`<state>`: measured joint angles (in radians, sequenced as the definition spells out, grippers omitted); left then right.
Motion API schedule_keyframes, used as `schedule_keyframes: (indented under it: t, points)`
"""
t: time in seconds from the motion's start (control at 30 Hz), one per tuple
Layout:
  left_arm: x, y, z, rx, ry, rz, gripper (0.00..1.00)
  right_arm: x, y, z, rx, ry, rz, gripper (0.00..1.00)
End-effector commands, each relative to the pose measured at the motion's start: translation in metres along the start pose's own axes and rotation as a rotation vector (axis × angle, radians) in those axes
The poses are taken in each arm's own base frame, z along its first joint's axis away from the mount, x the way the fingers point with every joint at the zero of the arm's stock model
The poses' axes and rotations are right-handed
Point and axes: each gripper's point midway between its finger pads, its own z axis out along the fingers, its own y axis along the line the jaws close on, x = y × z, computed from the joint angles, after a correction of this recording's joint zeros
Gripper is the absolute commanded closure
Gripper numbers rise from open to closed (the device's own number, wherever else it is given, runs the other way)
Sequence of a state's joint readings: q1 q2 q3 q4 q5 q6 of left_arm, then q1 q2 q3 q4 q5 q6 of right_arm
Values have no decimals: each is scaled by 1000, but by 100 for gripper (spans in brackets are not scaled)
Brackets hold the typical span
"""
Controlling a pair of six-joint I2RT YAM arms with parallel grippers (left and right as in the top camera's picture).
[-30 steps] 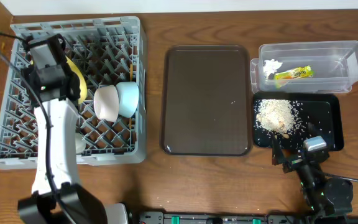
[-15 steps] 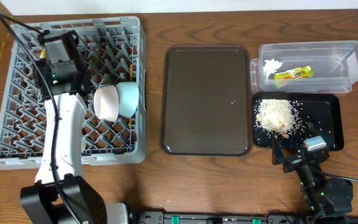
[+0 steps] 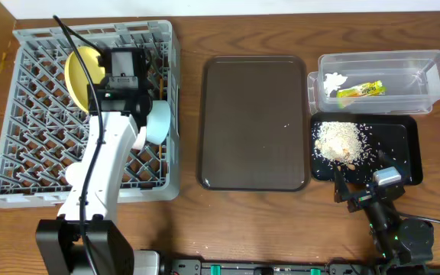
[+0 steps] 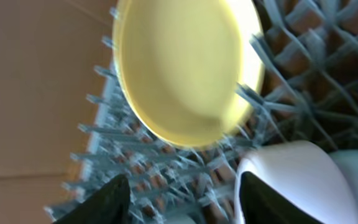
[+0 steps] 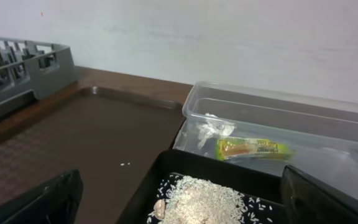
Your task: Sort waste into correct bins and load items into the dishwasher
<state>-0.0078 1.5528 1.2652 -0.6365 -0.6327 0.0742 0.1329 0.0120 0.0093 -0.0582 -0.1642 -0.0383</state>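
Left claw (image 4: 182, 202) hangs spread and empty over the grey dish rack (image 3: 29, 153). Just ahead of it, the yellow plate (image 4: 185, 68) stands on edge among the pegs. The white bowl (image 4: 291, 180) and light blue bowl (image 3: 159, 122) sit beside the plate in the rack.

The snack wrapper (image 3: 361, 90) and tissue (image 3: 333, 80) lie in the clear tub (image 3: 426, 65), and the rice (image 3: 341, 141) is heaped in the black tray (image 3: 411, 153). The right claw (image 5: 182, 202) is also spread, low by that tray.

The job looks nearly done. A few crumbs (image 3: 286, 126) remain on the brown serving tray (image 3: 254, 168), and I cannot make out the cup.
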Motion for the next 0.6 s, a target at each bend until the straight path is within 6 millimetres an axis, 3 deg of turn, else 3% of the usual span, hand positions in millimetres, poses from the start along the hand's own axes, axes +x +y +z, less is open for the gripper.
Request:
schedule_keyframes:
  t: [0.0, 0.07, 0.13, 0.23, 0.4, 0.57]
  points:
    - [6, -40, -32, 278, 6, -109, 38, 1, -5, 0, 21, 0, -7, 1]
    - [13, -62, -63, 451, 5, -82, 31, 1, -5, 0, 21, 0, -7, 1]
    - [21, -69, -91, 539, -3, -55, 27, 1, -5, 0, 21, 0, -7, 1]
    - [40, -59, -161, 636, -83, -48, 15, 1, -5, 0, 21, 0, -7, 1]
    - [49, -52, -242, 856, -287, -16, 12, 1, -5, 0, 21, 0, -7, 1]
    - [72, -18, -257, 834, -351, -20, 8, 1, -5, 0, 21, 0, -7, 1]
